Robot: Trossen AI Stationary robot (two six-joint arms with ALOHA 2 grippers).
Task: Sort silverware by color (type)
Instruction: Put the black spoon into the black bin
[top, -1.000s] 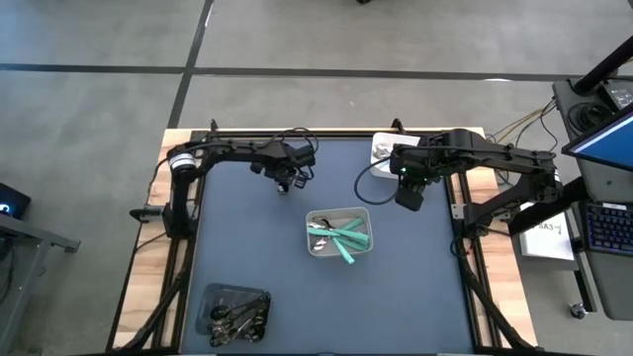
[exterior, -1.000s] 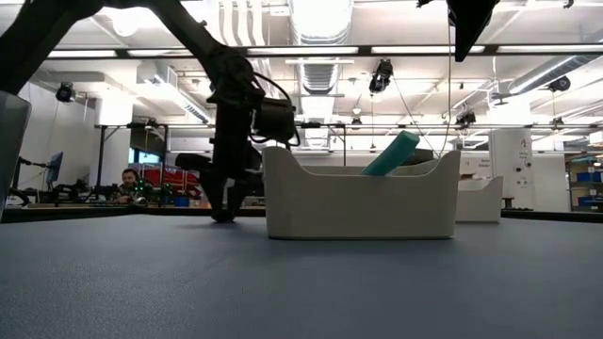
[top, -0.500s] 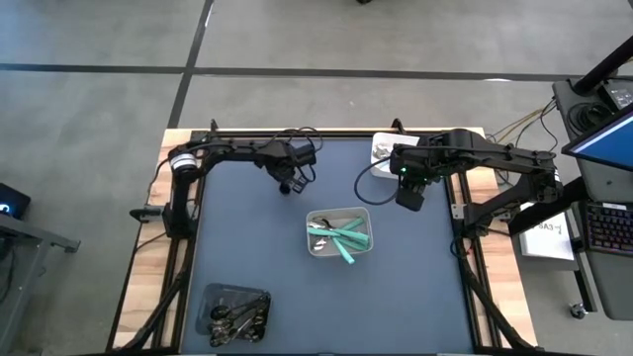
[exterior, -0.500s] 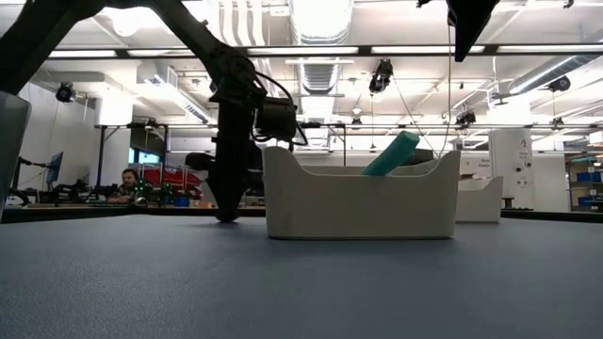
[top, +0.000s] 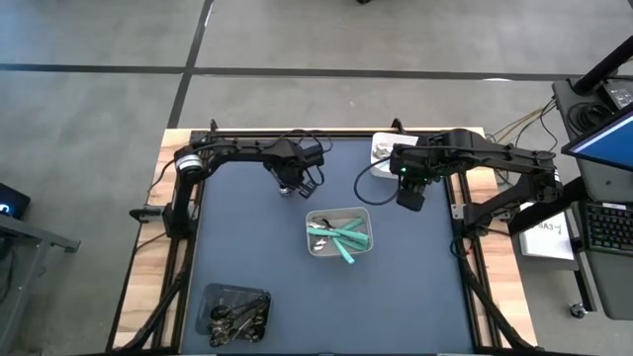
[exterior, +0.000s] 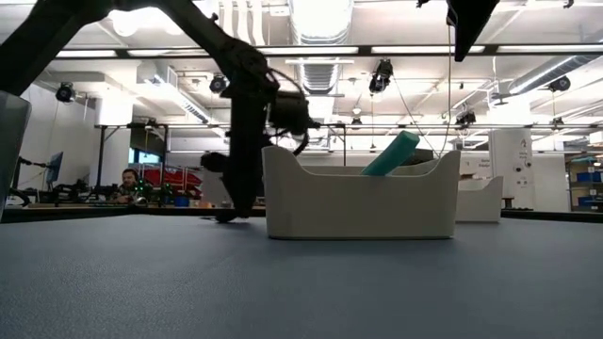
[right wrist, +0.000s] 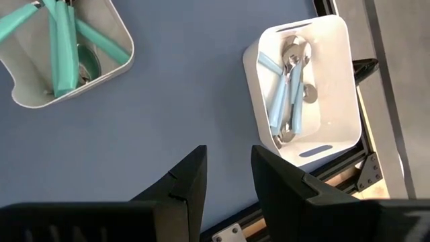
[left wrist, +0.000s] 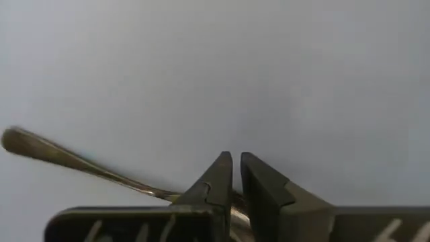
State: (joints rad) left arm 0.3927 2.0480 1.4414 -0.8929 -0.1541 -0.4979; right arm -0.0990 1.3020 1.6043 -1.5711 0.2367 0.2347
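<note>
My left gripper (top: 286, 185) stands at the far middle of the dark mat, fingers pointing down with their tips at the mat (exterior: 229, 215), and is shut on a slim dark-metal piece of silverware (left wrist: 80, 165). My right gripper (top: 407, 195) hangs open above the mat's far right, holding nothing. A grey tray (top: 366, 242) in the middle holds teal-handled silverware (top: 344, 237). A white tray (right wrist: 336, 60) at the far right holds pale-blue-handled pieces (right wrist: 285, 94). A dark tray (top: 210, 297) at the near left holds black pieces (top: 237, 316). My left gripper pinches the piece of silverware between its two fingers, from above. The fingers (left wrist: 218, 178) lie across the piece. Its long thin part (left wrist: 158, 191) runs out sideways from under one finger to a rounded free end (left wrist: 12, 138). The fingers hide the held spot; whether it is lifted clear I cannot tell.
The mat's near half (top: 396, 307) lies bare between the dark tray and the right frame. Black frame rails (top: 460, 257) and cables run along the table's sides. Beyond the far edge there is a workshop with a person (exterior: 128, 179) seated far off.
My left gripper has shut at the mat, its spread fingers coming together to a point. Its wrist has then swung toward the table's right while the fingertips stayed near the same spot.
</note>
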